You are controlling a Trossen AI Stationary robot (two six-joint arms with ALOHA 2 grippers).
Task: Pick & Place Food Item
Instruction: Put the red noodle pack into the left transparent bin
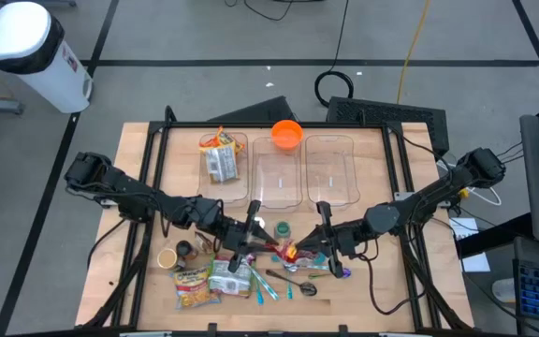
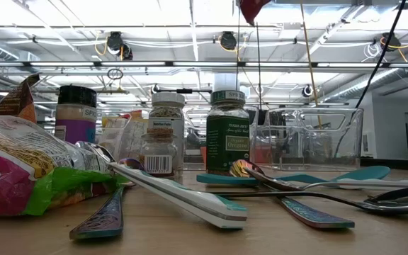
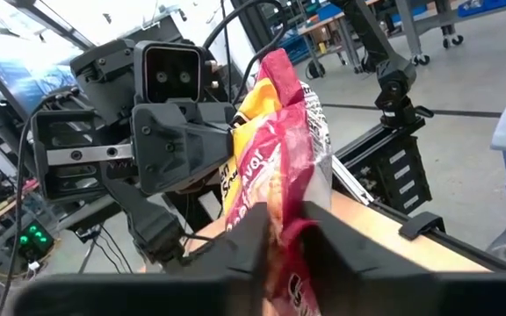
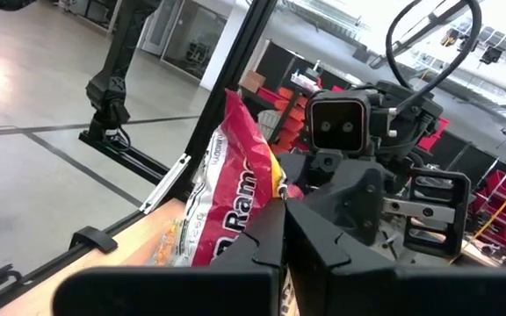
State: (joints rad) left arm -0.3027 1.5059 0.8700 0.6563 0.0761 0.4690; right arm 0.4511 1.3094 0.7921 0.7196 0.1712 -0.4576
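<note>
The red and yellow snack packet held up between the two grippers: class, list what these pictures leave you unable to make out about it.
- Snack packet: its lower end is hidden behind the left gripper in the left wrist view.
- Its printed name is cut off by the right gripper in the right wrist view.
- High view: too small to read.
- Low view: only its bottom tip shows.

Both arms reach inward from opposite sides and meet near the middle, well above the table and stretched out. The left tool (image 1: 268, 241) and the right tool (image 1: 295, 251) face each other, tips nearly touching. From the left wrist, the left tool (image 3: 290, 230) has its fingers (image 3: 240, 241) pinched together on a thin edge, with the right tool's wrist camera straight ahead. From the right wrist, the right tool (image 4: 285, 230) has its fingers (image 4: 262, 241) pressed tight together, the left tool just beyond them.
</note>
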